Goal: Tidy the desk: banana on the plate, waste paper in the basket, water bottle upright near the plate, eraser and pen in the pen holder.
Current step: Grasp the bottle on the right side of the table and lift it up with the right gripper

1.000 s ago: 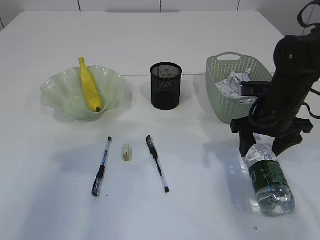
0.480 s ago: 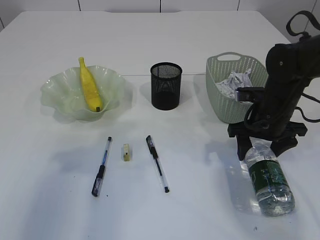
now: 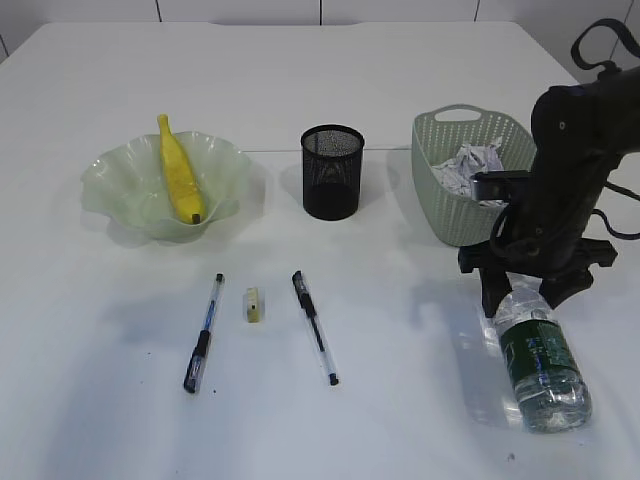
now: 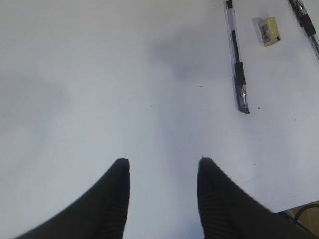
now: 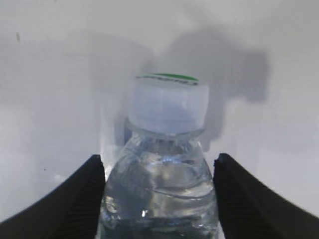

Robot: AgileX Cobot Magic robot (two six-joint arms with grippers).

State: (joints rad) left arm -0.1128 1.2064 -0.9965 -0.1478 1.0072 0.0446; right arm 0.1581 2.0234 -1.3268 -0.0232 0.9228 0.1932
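Lower right, right gripper (image 5: 158,199) brackets the lying bottle's (image 3: 540,365) shoulder, jaws wide, not clamped, ready to stand it.

Clear glossy plastic water bottle (image 3: 541,360), black wire-mesh pen holder (image 3: 332,172), crumpled waste paper (image 3: 476,165), matt white table (image 3: 400,420)

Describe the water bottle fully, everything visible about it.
The water bottle is clear plastic with a white cap, a dark green label and water inside. It lies on its side on the white table, cap toward the basket. The right gripper straddles its neck, its fingers flanking the shoulder on either side.
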